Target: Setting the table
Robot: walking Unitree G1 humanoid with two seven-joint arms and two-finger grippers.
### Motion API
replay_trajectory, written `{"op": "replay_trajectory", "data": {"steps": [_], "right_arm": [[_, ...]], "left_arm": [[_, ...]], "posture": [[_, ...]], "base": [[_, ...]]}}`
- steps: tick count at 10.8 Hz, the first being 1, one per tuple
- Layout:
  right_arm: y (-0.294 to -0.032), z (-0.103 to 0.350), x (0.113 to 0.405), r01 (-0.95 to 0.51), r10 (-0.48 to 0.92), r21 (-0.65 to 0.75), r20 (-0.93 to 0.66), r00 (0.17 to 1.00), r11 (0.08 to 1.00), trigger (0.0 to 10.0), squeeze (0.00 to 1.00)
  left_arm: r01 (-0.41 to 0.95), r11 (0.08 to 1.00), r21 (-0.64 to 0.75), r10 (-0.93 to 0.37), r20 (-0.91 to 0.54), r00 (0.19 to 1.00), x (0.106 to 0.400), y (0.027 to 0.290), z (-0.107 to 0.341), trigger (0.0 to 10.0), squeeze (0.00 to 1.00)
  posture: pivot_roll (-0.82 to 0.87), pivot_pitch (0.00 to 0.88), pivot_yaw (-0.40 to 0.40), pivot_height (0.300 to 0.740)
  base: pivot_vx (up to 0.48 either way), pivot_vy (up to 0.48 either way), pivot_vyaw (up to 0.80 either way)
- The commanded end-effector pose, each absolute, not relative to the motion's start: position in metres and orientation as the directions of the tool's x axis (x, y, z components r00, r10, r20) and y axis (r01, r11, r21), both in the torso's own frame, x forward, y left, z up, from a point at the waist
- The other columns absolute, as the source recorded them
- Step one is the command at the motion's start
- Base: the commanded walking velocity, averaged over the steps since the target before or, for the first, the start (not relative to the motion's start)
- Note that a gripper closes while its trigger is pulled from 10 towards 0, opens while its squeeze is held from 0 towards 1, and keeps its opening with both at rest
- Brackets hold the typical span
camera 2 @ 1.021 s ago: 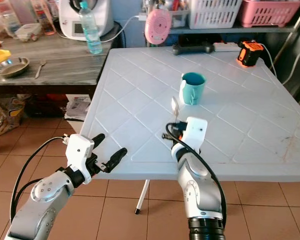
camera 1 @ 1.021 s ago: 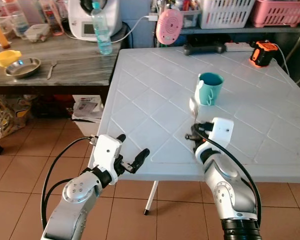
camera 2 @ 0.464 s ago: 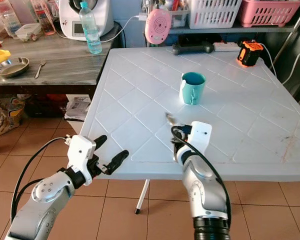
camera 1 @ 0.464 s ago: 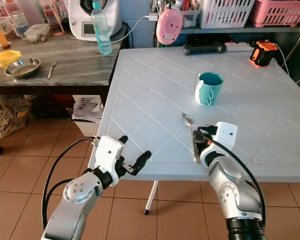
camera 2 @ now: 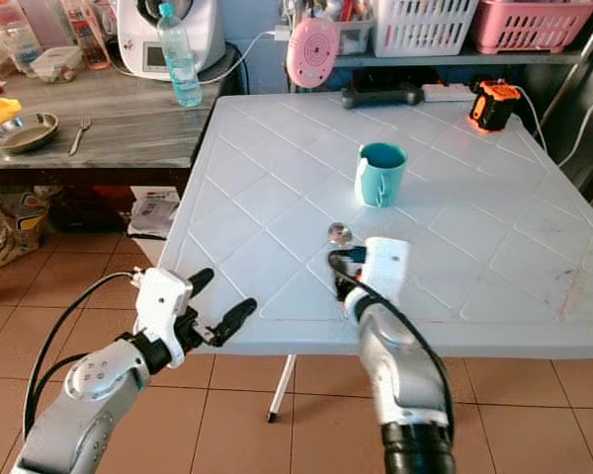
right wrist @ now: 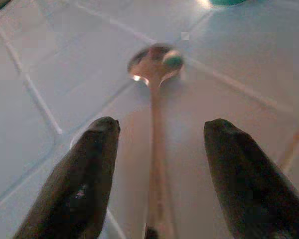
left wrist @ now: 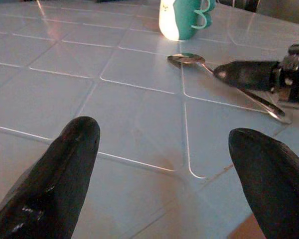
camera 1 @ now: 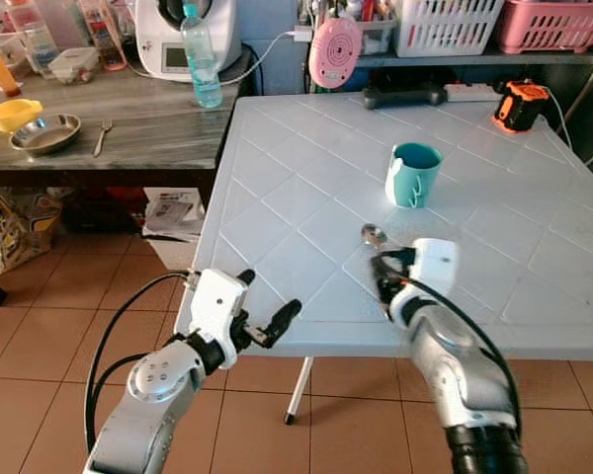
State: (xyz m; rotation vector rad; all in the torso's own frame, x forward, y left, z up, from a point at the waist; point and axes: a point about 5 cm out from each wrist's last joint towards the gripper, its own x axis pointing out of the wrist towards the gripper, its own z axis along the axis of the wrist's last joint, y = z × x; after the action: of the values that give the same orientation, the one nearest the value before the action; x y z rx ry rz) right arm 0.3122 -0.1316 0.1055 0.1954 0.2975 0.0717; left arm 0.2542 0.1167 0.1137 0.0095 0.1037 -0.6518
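Right gripper: low over the near part of the white table, fingers spread apart either side of the spoon's handle, not gripping it.
Spoon: metal, lying flat on the table top, bowl pointing away from the robot toward the mug, handle running back between the open fingers.
Teal mug: upright on the table beyond the spoon's bowl, near it but apart, handle toward the robot.
Left gripper: held low over the near left part of the table, fingers wide apart, holding nothing.
Far side of table: orange and black tool, black handled object, pink round item at the back edge.
Wooden side counter, to the robot's left: water bottle, steel bowl, yellow dish, fork, white appliance.
Shelf behind table: white basket, pink basket.
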Motion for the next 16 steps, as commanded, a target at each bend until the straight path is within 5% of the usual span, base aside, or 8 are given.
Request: {"op": "replay_trajectory", "data": {"steps": [1,2,3,4,16], "right_arm": [[-0.128,0.105,0.314,-0.064,0.124,0.203,-0.294,0.948,0.977,10.0,1.0],[-0.123,0.103,0.316,-0.093,0.147,0.179,-0.317,0.937,0.979,10.0,0.0],[-0.126,0.1,0.318,-0.063,0.114,0.157,-0.341,0.933,0.986,9.5,0.0],[-0.129,0.098,0.317,-0.05,0.097,0.138,-0.359,0.928,0.989,0.1,0.0],[-0.161,0.083,0.312,0.091,-0.037,0.107,-0.426,0.904,0.99,0.0,0.0]], "left_arm": [[0.605,0.796,-0.006,-0.603,-0.089,0.793,0.254,0.117,0.119,10.0,0.0],[0.604,0.797,-0.006,-0.602,-0.089,0.793,0.254,0.117,0.119,10.0,0.0],[0.605,0.796,-0.005,-0.603,-0.088,0.793,0.254,0.116,0.12,10.0,0.0],[0.604,0.797,-0.005,-0.602,-0.089,0.794,0.253,0.117,0.12,10.0,0.0],[0.601,0.799,-0.008,-0.599,-0.096,0.795,0.256,0.117,0.12,10.0,0.0]], "posture": [[0.02,0.048,0.041,0.74],[0.02,0.047,0.041,0.74],[0.02,0.047,0.04,0.74],[0.02,0.051,0.04,0.74],[0.02,0.044,0.041,0.74]], "base": [[0.0,0.0,0.0],[0.0,0.0,0.0],[0.0,0.0,0.0],[0.0,0.0,0.0],[0.0,0.0,0.0]]}}
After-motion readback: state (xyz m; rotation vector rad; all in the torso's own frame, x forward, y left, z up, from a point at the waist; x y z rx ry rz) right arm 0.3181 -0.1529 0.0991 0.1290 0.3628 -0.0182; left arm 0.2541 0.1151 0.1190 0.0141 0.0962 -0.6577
